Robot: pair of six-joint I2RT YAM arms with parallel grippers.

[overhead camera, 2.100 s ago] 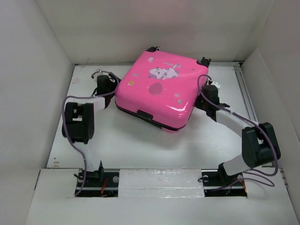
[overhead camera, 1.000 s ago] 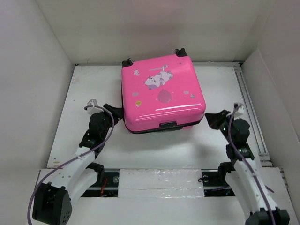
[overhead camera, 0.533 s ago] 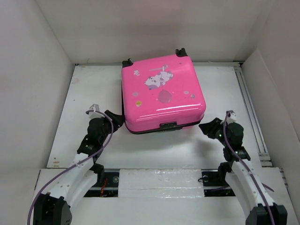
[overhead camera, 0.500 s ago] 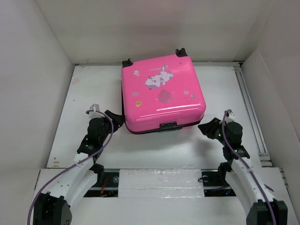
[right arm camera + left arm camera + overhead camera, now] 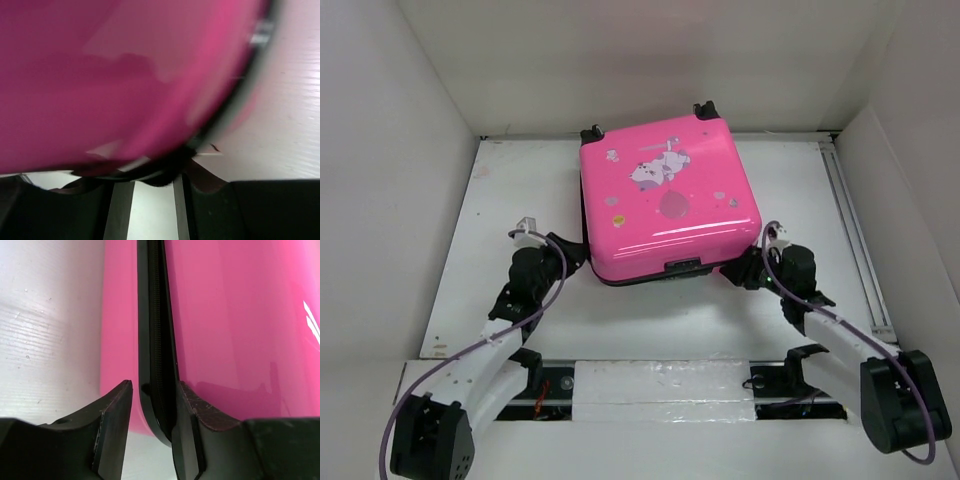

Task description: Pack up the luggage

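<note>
The luggage (image 5: 665, 200) is a bright-pink hard-shell suitcase with a cartoon print, lying flat and closed at the back centre of the table. My left gripper (image 5: 572, 262) is at its front-left corner. In the left wrist view the left gripper (image 5: 155, 385) stands open astride the black zipper seam of the luggage (image 5: 240, 315); one pad rests against the seam, the other stands off. My right gripper (image 5: 742, 272) is at the front-right corner. In the blurred right wrist view the right gripper (image 5: 150, 180) is open, the luggage's (image 5: 100, 75) dark edge at its fingertips.
White walls enclose the white table (image 5: 520, 190) on the left, back and right. A grooved rail (image 5: 842, 220) runs along the right side. The arms' base bar (image 5: 660, 385) lies along the near edge.
Both grippers have moved towards the near edge of the table. The left jaws have narrowed and the right jaws have opened. Earlier the suitcase was turned more askew.
</note>
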